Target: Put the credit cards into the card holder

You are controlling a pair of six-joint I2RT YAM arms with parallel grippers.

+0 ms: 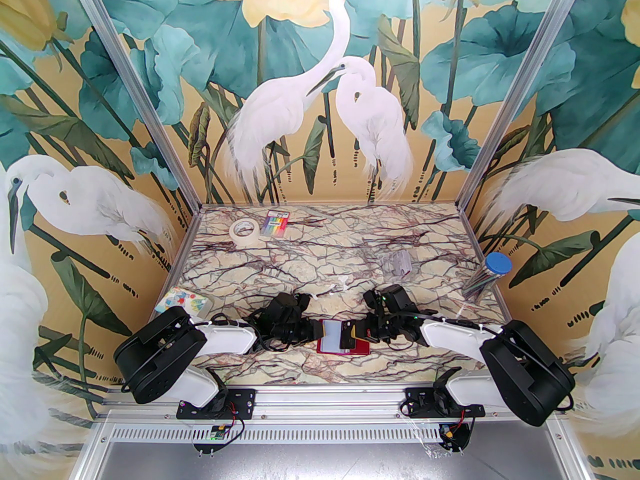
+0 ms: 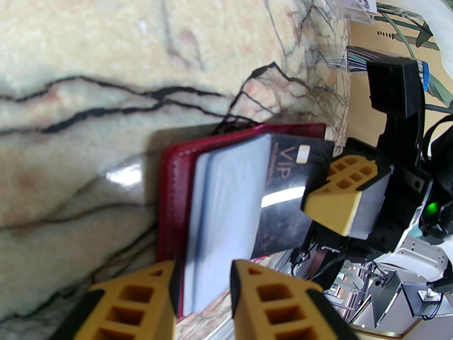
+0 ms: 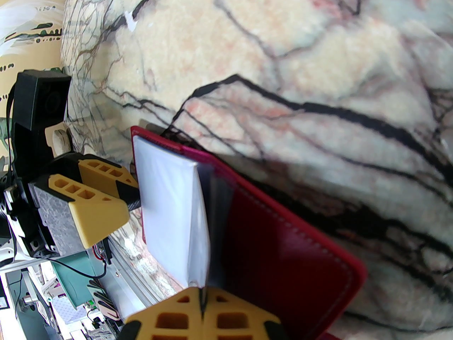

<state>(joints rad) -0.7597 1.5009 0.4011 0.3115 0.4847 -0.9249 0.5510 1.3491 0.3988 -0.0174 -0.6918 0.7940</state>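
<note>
The dark red card holder [image 1: 361,351] lies open near the table's front edge, between both grippers. My left gripper [image 1: 316,332] is shut on its left half, the red cover [image 2: 170,197] and the pale plastic sleeves [image 2: 226,204] sitting between the yellow fingers [image 2: 276,296]. My right gripper [image 2: 318,186] is shut on a black credit card [image 2: 283,197] marked VIP, whose far end lies against the sleeves. In the right wrist view that card is edge-on in my right gripper [image 3: 202,306], above the red cover [image 3: 283,246]. I cannot make out other cards.
A tape roll [image 1: 243,230] and a rainbow-striped packet [image 1: 277,224] lie at the back left. A clear plastic case [image 1: 397,263] sits mid-right, a blue-lidded clear tube [image 1: 487,278] leans at the right edge, and a colourful packet [image 1: 187,302] is at the left.
</note>
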